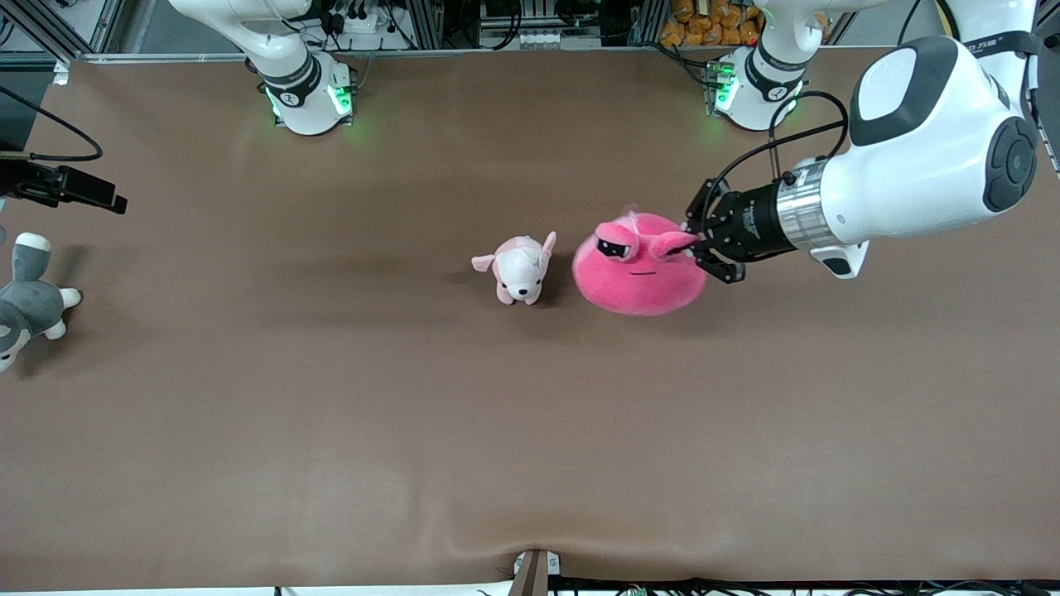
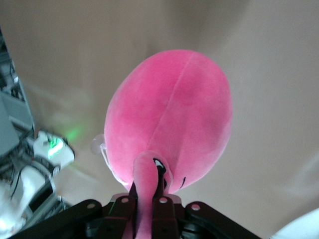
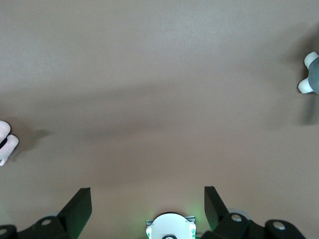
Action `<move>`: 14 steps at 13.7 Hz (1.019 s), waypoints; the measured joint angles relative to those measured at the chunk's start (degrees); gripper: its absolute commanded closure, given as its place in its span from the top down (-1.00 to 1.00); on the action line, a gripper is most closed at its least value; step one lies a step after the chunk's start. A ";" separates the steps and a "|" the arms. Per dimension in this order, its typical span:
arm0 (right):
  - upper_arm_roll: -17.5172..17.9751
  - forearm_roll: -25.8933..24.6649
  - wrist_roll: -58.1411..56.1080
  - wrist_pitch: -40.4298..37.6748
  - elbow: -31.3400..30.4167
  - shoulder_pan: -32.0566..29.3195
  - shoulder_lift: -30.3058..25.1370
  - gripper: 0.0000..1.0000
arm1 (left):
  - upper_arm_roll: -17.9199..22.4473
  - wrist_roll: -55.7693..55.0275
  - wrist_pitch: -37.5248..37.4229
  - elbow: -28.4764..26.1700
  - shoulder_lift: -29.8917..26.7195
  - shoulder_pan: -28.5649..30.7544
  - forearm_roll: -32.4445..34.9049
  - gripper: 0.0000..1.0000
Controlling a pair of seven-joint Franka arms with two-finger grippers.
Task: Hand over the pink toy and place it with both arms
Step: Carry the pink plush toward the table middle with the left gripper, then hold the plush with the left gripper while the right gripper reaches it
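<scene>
The left gripper (image 1: 694, 246) is pinched on one stalk eye of the pink toy (image 1: 639, 266), near the middle of the brown table (image 1: 331, 430), a little toward the left arm's end. In the left wrist view the stalk runs down between the two black fingers (image 2: 127, 206), which press it from both sides, while the toy's round body (image 2: 172, 117) fills the middle of that view above the tabletop; it hangs well clear of the table. Below the toy, toward the right arm's end, stands a small pale pink-and-white puppy plush (image 1: 520, 268). A grey-and-white plush (image 1: 29, 300) lies at the table's edge at the right arm's end. The right arm waits: its gripper (image 3: 147, 206) hangs high over bare table with its fingers spread wide, its own base showing between them, and the front view shows that arm's base (image 1: 302, 91) and gripper
</scene>
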 measured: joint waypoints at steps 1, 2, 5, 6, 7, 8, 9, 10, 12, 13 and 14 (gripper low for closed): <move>-0.02 0.01 0.00 0.39 0.00 -0.02 0.01 1.00 | -0.05 -1.51 0.63 0.74 0.26 -1.33 -0.42 -1.00; -0.02 0.05 0.00 0.82 -0.01 -0.01 0.05 1.00 | -0.10 -2.85 1.11 1.27 0.49 -3.12 -0.44 -1.00; 0.12 1.38 0.10 1.23 -0.01 1.38 0.39 1.00 | -0.24 -6.72 3.52 1.64 0.90 -7.92 -0.47 -1.00; 0.17 2.32 0.81 1.33 -0.01 2.50 0.56 1.00 | -0.29 -8.90 4.90 1.67 0.94 -9.19 -0.49 -1.00; 0.21 3.40 2.15 1.40 -0.01 3.61 0.78 1.00 | -0.30 -11.32 6.37 1.74 0.99 -10.55 -0.49 -1.00; 0.24 4.13 3.63 1.47 -0.01 4.75 1.00 1.00 | -0.30 -13.48 7.83 1.80 1.06 -11.88 -0.49 -1.00; 0.28 4.50 4.71 1.52 -0.01 5.95 1.17 1.00 | -0.31 -15.00 9.20 1.83 1.14 -12.98 -0.50 -1.00; 0.34 4.76 5.32 1.55 0.00 7.26 1.30 1.00 | -0.31 -16.16 10.27 1.85 1.23 -13.71 -0.50 -1.00; 0.46 5.48 5.82 1.55 -0.01 10.18 1.69 1.00 | -0.31 -18.09 12.24 1.89 1.41 -14.62 -0.50 -1.00; 0.52 5.61 5.96 1.70 -0.01 11.86 2.08 1.00 | -0.32 -18.87 13.17 1.90 1.58 -15.09 -0.50 -1.00; 0.57 6.15 6.02 2.43 -0.01 13.77 2.65 1.00 | -0.31 -19.42 14.16 1.91 1.87 -15.62 -0.50 -1.00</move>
